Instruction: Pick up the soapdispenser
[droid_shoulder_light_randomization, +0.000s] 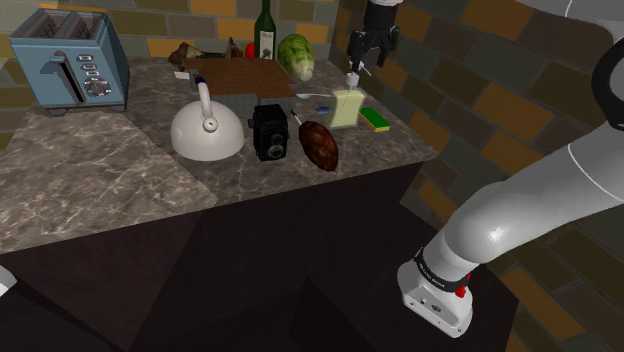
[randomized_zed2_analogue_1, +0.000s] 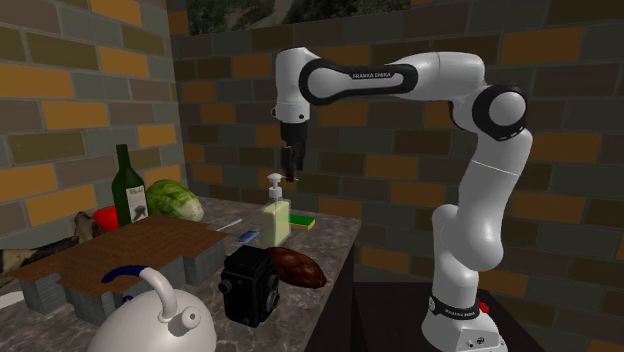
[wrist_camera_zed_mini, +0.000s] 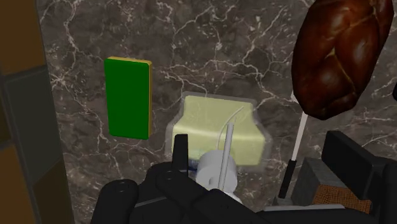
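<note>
The soap dispenser (droid_shoulder_light_randomization: 346, 107) is a pale yellow-green block with a white pump, upright near the counter's edge at the shoulder view's right. My black gripper (droid_shoulder_light_randomization: 360, 64) hangs just above the pump, fingers pointing down and apart, touching nothing. From the second exterior view the gripper (randomized_zed2_analogue_1: 292, 170) is slightly above and to the right of the dispenser (randomized_zed2_analogue_1: 277, 220). The wrist view looks straight down on the dispenser (wrist_camera_zed_mini: 219, 130), its white pump head (wrist_camera_zed_mini: 213, 173) close under the hand.
A green sponge (droid_shoulder_light_randomization: 377, 120) lies beside the dispenser toward the counter edge. A brown loaf (droid_shoulder_light_randomization: 319, 144), a black camera (droid_shoulder_light_randomization: 270, 131) and a white kettle (droid_shoulder_light_randomization: 207, 128) stand in front. Lettuce (droid_shoulder_light_randomization: 296, 55), a wine bottle (droid_shoulder_light_randomization: 265, 30) and a toaster (droid_shoulder_light_randomization: 70, 62) line the back.
</note>
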